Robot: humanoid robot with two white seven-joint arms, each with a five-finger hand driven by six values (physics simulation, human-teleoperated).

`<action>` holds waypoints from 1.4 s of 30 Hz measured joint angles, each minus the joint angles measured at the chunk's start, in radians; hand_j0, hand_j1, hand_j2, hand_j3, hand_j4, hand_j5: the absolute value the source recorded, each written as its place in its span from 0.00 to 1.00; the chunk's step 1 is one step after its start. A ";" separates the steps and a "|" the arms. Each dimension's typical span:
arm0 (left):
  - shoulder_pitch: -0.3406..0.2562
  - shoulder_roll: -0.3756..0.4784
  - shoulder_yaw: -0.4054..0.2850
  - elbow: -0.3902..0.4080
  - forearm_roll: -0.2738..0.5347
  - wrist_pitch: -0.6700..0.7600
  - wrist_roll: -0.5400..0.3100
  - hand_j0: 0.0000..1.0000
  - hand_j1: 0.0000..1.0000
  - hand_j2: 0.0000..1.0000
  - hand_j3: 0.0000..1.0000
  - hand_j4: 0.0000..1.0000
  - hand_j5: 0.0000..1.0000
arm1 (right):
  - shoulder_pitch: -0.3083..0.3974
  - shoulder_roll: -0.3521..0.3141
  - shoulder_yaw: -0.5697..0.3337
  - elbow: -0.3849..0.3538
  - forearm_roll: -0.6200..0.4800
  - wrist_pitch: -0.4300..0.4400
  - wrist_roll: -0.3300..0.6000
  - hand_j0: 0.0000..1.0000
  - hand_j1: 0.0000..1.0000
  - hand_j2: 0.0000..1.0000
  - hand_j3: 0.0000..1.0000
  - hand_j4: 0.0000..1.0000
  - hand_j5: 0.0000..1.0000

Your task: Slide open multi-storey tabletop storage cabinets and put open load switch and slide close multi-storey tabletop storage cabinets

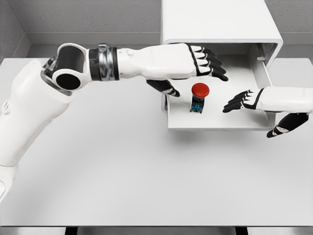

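Load switch (199, 97) upright in pulled-out drawer (215, 122), between left hand (208, 61) and right hand (244, 100), both spread, empty

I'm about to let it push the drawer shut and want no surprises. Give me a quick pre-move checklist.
1. Drawer pulled out of the cabinet: ok.
2. Switch inside the drawer, upright: ok.
3. Left hand released, fingers open, holding nothing: ok.
4. Left hand clear of the drawer's path: not ok, it hovers above the drawer.
5. Right hand open at the drawer's right side: ok.
6. Right hand touching the drawer wall: cannot tell.
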 measured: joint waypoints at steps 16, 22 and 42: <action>0.167 0.666 -0.024 -0.218 0.366 0.000 0.000 1.00 1.00 1.00 1.00 1.00 1.00 | 0.000 -0.014 -0.001 0.000 0.001 0.000 0.000 1.00 1.00 1.00 1.00 1.00 1.00; 0.189 0.688 -0.024 -0.220 0.369 0.000 0.000 1.00 1.00 1.00 1.00 1.00 1.00 | 0.008 -0.016 -0.001 -0.001 0.000 0.000 0.000 1.00 1.00 1.00 1.00 1.00 1.00; 0.189 0.722 -0.023 -0.220 0.368 0.000 0.000 1.00 1.00 1.00 1.00 1.00 1.00 | 0.023 0.061 0.003 0.011 0.032 0.000 0.000 1.00 1.00 1.00 1.00 1.00 1.00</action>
